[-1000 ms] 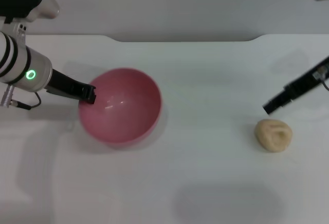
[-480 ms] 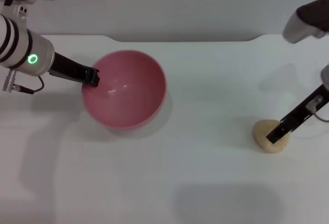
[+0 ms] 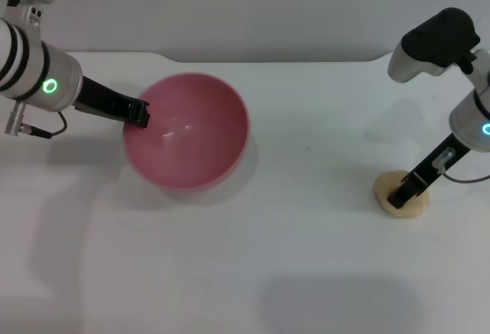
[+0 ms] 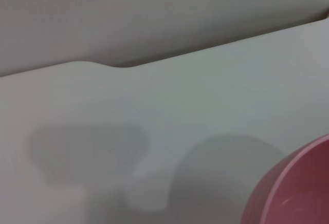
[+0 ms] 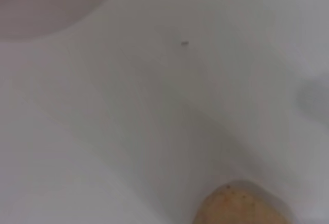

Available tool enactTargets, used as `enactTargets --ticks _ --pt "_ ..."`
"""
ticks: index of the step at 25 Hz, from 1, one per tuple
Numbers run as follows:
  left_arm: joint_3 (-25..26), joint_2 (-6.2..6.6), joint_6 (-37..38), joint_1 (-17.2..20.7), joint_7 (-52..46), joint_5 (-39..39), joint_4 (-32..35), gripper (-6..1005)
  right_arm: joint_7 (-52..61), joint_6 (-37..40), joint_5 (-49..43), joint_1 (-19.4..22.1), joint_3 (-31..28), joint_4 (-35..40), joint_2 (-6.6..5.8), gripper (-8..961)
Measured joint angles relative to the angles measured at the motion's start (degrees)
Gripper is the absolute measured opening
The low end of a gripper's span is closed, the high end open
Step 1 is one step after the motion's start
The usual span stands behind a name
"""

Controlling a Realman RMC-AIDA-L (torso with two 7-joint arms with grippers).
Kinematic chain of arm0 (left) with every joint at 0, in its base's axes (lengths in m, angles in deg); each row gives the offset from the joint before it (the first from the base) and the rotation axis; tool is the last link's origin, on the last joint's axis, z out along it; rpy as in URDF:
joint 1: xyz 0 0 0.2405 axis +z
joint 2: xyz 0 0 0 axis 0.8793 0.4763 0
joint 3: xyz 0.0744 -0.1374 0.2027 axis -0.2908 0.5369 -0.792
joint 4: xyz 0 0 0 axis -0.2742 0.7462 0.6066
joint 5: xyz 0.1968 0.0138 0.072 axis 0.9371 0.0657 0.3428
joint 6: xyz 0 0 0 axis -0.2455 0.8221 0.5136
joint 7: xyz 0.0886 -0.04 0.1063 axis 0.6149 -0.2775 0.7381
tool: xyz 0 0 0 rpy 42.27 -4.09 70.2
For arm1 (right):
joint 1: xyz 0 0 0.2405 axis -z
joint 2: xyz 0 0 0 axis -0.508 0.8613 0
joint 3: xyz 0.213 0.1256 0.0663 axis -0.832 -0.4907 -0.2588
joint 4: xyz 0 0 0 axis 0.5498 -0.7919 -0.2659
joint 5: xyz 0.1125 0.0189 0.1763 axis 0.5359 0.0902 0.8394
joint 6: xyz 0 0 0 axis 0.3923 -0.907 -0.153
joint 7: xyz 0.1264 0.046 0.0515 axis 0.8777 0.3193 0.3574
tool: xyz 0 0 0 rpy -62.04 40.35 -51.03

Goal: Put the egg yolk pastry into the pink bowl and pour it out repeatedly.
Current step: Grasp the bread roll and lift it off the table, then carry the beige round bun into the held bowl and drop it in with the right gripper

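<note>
Egg yolk pastry (image 3: 398,200) lies well right of pink bowl (image 3: 187,131). Right gripper (image 3: 401,194) on pastry, jaw state unclear; pinch gently. Left gripper (image 3: 140,113) pinching bowl rim.

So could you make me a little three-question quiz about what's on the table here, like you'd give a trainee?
1. True or false: the egg yolk pastry already lies inside the pink bowl.
2. Which gripper is down at the pastry? A) the left gripper B) the right gripper C) neither
3. Fill in: the left gripper is at the bowl's ____.

Key
1. False. The pastry sits on the white table, far to the bowl's right, and the bowl is empty.
2. B. The right gripper's tip is on the pastry; whether it grips cannot be told.
3. Rim, on the side nearer the left arm.
</note>
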Motion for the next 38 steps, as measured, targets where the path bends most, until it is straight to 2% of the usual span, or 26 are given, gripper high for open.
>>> enactTargets --ticks 4,13,21,27,33,38 --pt "0.00 0.00 0.02 0.00 -0.01 0.00 -0.03 -2 0.03 -0.73 0.15 0.10 -0.31 0.14 0.06 435" --pt "-1.77 -0.15 0.00 -0.07 0.01 0.01 -0.58 -1 -1.96 -1.80 3.86 2.61 -3.74 3.86 0.08 393" --pt "-5.82 -0.27 0.19 -0.57 0.04 -0.09 -0.63 -1 -3.18 -1.36 4.44 2.70 -6.24 4.63 -0.13 335" --pt "-5.90 -0.33 0.19 -0.94 -0.04 -0.10 -0.62 -2 -4.02 0.29 4.71 3.00 -8.20 8.56 -0.13 274" --pt "-7.98 -0.66 0.26 -2.46 -0.53 -0.14 -0.99 -2 -7.83 4.20 7.23 0.98 -9.37 13.93 0.02 227" --pt "-10.12 -0.80 -0.21 -5.09 -1.07 -0.97 -4.13 -2 -12.34 8.06 14.44 -2.57 -8.52 19.13 0.18 204"
